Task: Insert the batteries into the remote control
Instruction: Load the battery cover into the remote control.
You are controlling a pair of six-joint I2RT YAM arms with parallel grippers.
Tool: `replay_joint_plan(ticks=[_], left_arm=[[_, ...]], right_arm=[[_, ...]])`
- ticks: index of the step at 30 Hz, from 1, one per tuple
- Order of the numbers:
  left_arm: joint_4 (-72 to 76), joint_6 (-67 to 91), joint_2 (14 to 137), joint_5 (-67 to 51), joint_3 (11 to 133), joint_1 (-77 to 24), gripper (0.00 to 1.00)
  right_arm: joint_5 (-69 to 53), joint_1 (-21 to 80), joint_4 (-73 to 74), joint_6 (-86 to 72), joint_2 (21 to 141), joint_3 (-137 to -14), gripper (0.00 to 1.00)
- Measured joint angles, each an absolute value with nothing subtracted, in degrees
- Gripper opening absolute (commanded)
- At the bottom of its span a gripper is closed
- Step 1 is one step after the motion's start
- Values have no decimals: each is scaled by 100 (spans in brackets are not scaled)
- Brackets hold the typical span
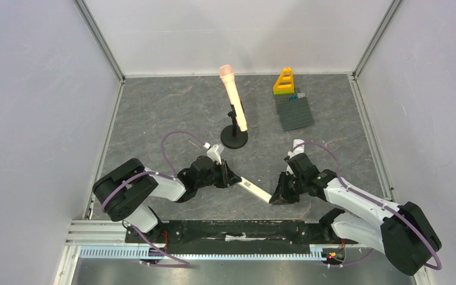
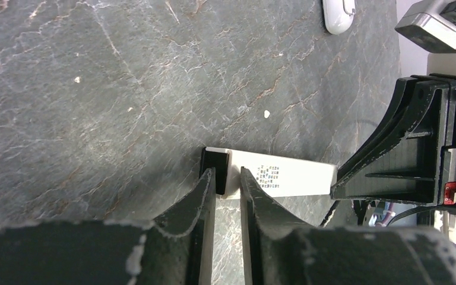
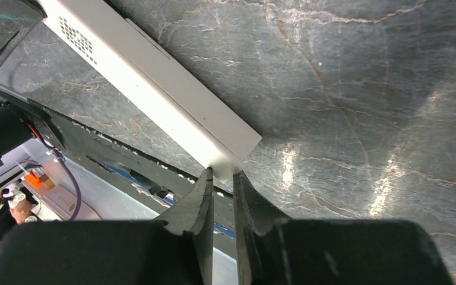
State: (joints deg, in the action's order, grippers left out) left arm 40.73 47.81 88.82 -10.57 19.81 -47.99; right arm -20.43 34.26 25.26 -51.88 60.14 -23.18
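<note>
Grey stone table (image 1: 154, 119), lower middle of the top view: your left gripper (image 2: 227, 178) clamps the black end of the remote (image 2: 291, 178), while your right gripper (image 3: 221, 175) nips only its far corner (a thin hold). Twist and it may slip. I cannot spot the batteries.

The tabletop (image 3: 362, 89) looks like veined grey slate (faint sheen). The remote control (image 3: 154, 83) is smooth white plastic.

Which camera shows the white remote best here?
Right wrist: the remote crosses the upper left of the frame, its long white body and end corner sharp. Left wrist shows nearly its whole length, foreshortened. Top external shows just a small white strip.
</note>
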Motion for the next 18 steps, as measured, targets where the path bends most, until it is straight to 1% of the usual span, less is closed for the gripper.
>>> replay_joint_plan(ticks=[7, 12, 15, 18], left_arm=[[4189, 4609, 8980, -1055, 1981, -4866, 42], [4047, 4357, 8962, -1059, 2049, -4919, 43], [3916, 4224, 8947, -1066, 2117, -4934, 38], [3905, 4202, 8947, -1074, 2126, -4934, 23]], right_arm=[[-2206, 3354, 2526, -5183, 6134, -2340, 6], [-2272, 3293, 2506, -5175, 6171, -2340, 6], [-2305, 3267, 2447, -5135, 6206, -2342, 7], [-2311, 3262, 2449, -5094, 6237, -2355, 8]])
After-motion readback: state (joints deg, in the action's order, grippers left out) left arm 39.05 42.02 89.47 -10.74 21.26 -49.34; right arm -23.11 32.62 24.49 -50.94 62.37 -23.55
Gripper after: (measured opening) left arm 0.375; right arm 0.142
